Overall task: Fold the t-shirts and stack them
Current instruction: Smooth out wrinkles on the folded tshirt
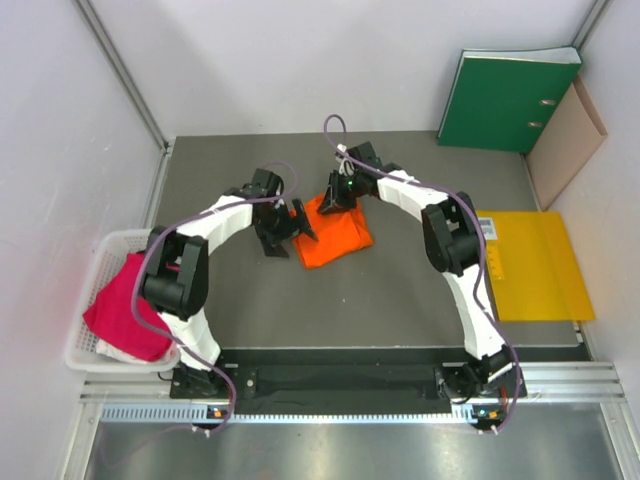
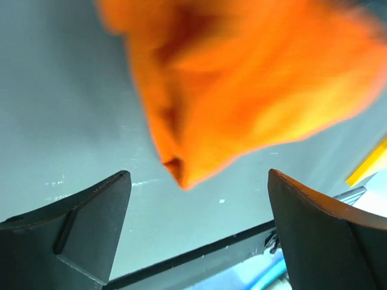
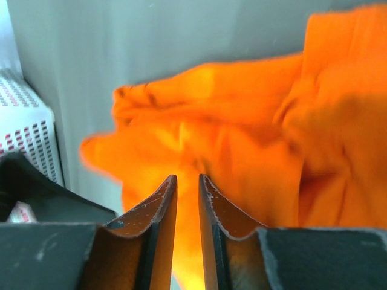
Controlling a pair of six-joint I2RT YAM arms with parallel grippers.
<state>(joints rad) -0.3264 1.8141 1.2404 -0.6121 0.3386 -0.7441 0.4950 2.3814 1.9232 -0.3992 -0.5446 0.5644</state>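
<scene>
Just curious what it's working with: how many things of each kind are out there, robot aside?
T-shirts: 2 (orange t-shirt, magenta t-shirt)
White basket: 1
Yellow envelope: 1
Green binder: 1
Beige folder: 1
Total: 6

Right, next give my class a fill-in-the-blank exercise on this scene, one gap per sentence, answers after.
1. The magenta t-shirt lies in the white ____.
2. The orange t-shirt lies on the grey ____.
3. The jaws of the left gripper stand ____, with nothing between them.
4. The yellow envelope lies on the robot's ____ side.
Missing words: basket, table, open, right.
</scene>
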